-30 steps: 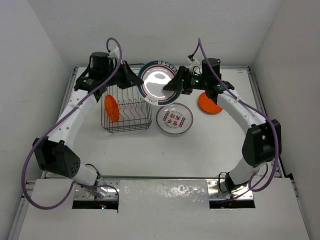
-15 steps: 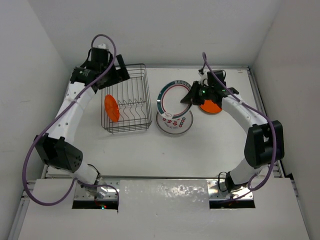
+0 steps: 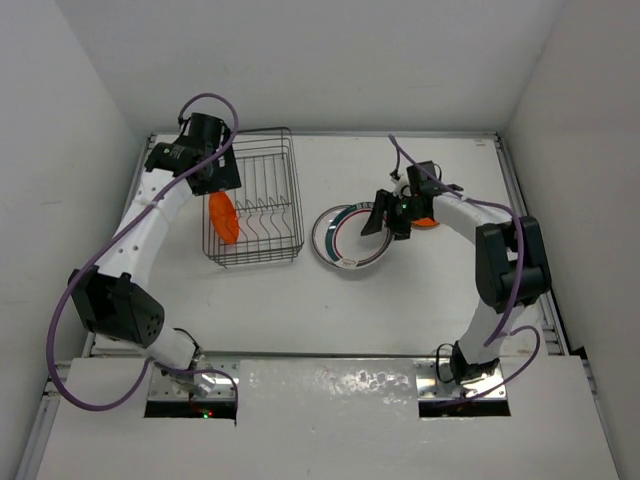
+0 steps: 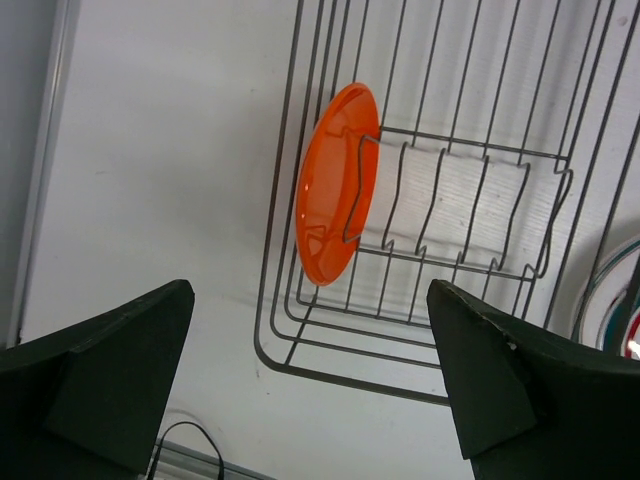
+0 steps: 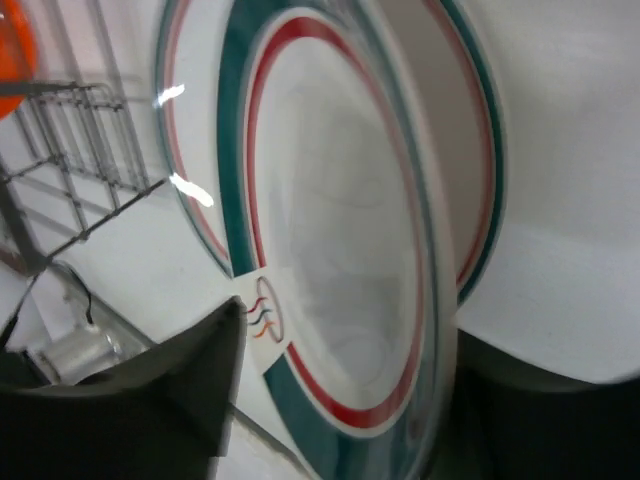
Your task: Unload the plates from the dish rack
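The dark wire dish rack (image 3: 262,205) (image 4: 470,200) stands left of centre. One small orange plate (image 3: 223,217) (image 4: 335,190) stands on edge between its prongs at the left end. My left gripper (image 3: 213,180) (image 4: 310,300) hovers over that end, open, with nothing between its fingers. The larger white plate with the teal-and-red rim (image 3: 345,238) (image 5: 340,230) lies tilted on another plate (image 5: 480,140), of which only the rim shows. My right gripper (image 3: 382,220) (image 5: 350,325) is at its right edge, jaws wide apart on either side of the rim.
A second orange plate (image 3: 427,217) lies on the table behind my right wrist, mostly hidden by the arm. The rack's right compartments hold nothing. White walls close in the table at the back and on both sides.
My right arm has brought the teal-rimmed plate down onto the plate with red motifs and its jaws have spread. My left gripper has moved left over the rack's left end.
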`<action>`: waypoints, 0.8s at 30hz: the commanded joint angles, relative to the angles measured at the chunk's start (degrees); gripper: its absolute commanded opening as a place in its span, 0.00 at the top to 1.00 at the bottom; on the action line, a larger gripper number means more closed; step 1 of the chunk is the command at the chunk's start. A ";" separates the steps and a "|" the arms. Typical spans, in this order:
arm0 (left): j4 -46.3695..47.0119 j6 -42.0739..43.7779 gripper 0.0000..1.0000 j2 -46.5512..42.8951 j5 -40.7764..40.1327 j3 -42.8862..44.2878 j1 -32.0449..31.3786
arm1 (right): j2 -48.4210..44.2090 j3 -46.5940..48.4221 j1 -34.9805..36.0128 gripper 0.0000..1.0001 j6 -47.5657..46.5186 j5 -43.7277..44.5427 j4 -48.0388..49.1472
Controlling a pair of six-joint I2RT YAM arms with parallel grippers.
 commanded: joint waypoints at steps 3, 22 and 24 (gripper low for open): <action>0.01 1.23 0.00 -0.73 -3.75 -1.06 -0.01 | 1.76 5.55 2.28 0.03 -6.33 3.41 -7.56; 1.76 0.27 0.01 6.47 -4.11 -1.06 0.08 | 6.69 19.28 7.04 0.01 -15.92 20.57 -36.77; 2.20 0.18 0.01 6.12 -3.41 -0.89 -0.01 | 4.59 18.04 7.04 0.01 -14.43 20.82 -34.48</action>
